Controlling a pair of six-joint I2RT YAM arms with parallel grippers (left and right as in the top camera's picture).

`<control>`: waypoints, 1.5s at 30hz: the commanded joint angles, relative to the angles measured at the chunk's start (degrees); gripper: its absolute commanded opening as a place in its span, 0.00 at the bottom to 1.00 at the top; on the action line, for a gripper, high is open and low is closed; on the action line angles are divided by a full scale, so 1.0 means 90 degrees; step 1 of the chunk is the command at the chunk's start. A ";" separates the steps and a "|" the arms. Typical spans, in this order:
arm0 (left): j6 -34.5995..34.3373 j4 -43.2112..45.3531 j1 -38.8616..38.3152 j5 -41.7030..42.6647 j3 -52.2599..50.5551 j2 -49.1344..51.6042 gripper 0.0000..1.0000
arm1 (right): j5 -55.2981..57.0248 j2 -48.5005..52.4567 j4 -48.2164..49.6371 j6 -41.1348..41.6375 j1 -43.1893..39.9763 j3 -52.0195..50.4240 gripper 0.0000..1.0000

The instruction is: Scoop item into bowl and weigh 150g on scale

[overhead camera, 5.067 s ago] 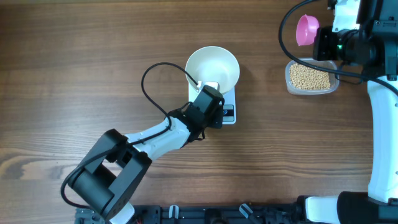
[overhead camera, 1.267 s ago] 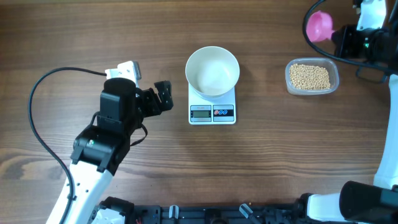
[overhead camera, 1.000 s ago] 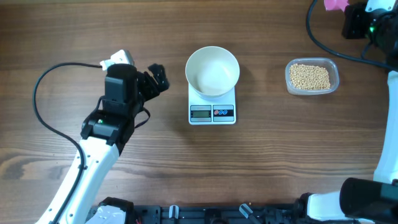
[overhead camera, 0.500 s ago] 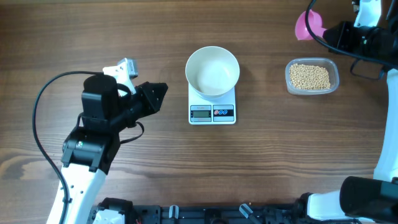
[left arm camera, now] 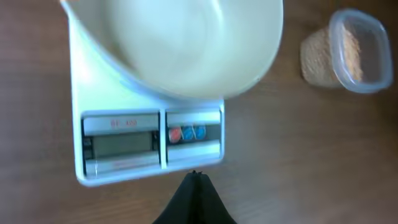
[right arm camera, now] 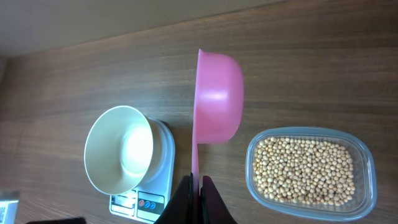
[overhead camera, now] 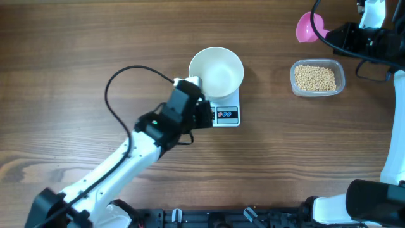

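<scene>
A deep white bowl sits on a small white scale at the middle of a wooden counter. The bowl covers the rear of the scale, leaving the grey display and the button panel showing along the front edge. The left fingers are pressed together into a single dark point just in front of that edge, level with the middle of the button panel in the left wrist view. They do not touch the scale. From overhead, the left arm reaches in from the lower left and covers the display side of the scale. Well apart to the right, the tan beans lie heaped in a clear plastic tub that rests on the counter. Beyond the tub, near the far right corner, the right fingers pinch the thin handle of a pink scoop. The scoop is held in the air, turned on its side, clear of both the tub and the bowl.
</scene>
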 commanded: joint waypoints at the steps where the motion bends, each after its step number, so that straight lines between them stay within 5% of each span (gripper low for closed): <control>1: 0.0044 0.0809 -0.0362 -0.1212 0.0012 0.0578 0.04 | -0.0141 0.0078 -0.0034 0.0073 0.0002 0.0007 0.04; 6: 0.0685 0.1739 -0.0457 -0.0950 0.0012 0.1394 0.04 | -0.0117 0.0078 -0.0172 0.0066 0.0002 0.0007 0.04; 12: 0.1025 0.1739 -0.0457 -0.0590 0.0012 0.1649 0.04 | 0.0129 0.0078 -0.0153 0.0068 0.0002 0.0007 0.04; 38: 0.1212 0.1358 -0.0457 -0.0119 0.0041 0.1928 0.04 | 0.0177 0.0078 -0.0172 0.0066 0.0002 0.0007 0.04; 45: 0.1212 0.1515 -0.0454 -0.0697 0.0041 0.2280 0.04 | 0.0175 0.0078 -0.0172 0.0066 0.0002 0.0007 0.04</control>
